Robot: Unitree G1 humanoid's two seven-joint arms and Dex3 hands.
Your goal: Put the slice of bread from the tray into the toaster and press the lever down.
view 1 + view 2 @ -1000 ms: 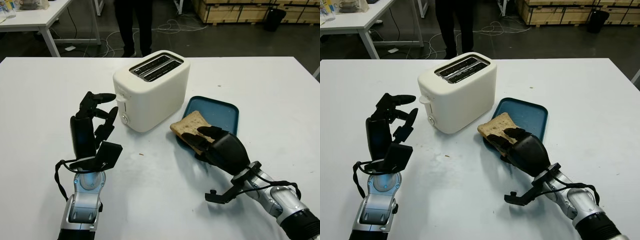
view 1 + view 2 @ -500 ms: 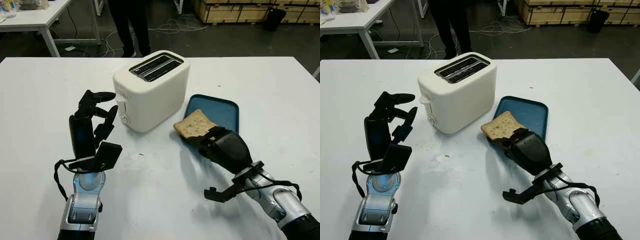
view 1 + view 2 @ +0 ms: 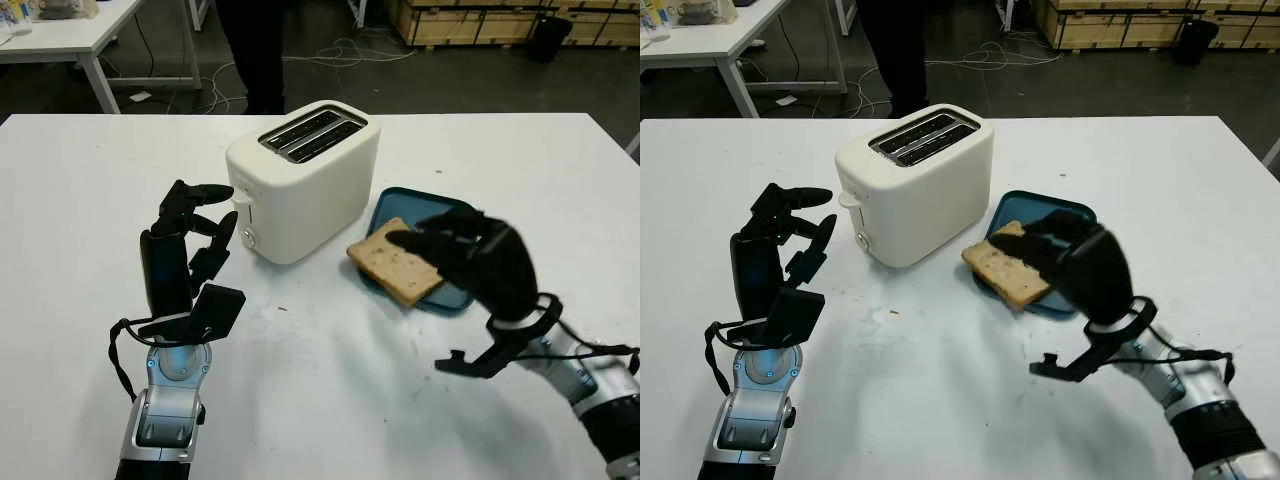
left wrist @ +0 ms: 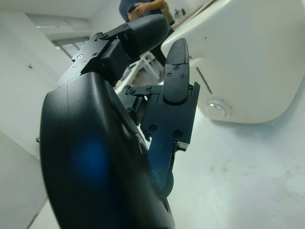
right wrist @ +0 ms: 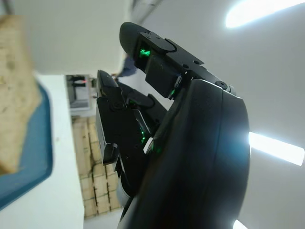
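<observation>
The white two-slot toaster stands mid-table, its lever on the end facing my left hand. My left hand is mostly closed and held upright just beside that lever, apart from it; the left wrist view puts its fingers close to the toaster. The bread slice lies across the near left edge of the blue tray, partly over the table. My right hand is open and raised above the tray, next to the slice. In the right wrist view the bread sits apart from the fingers.
A person stands beyond the table's far edge. A white side table is at the back left, and wooden crates are at the back right. Cables lie on the floor behind.
My right hand had the bread lifted off the tray's edge, then let it go and rose. The slice now rests on the tray edge. The left hand stayed put.
</observation>
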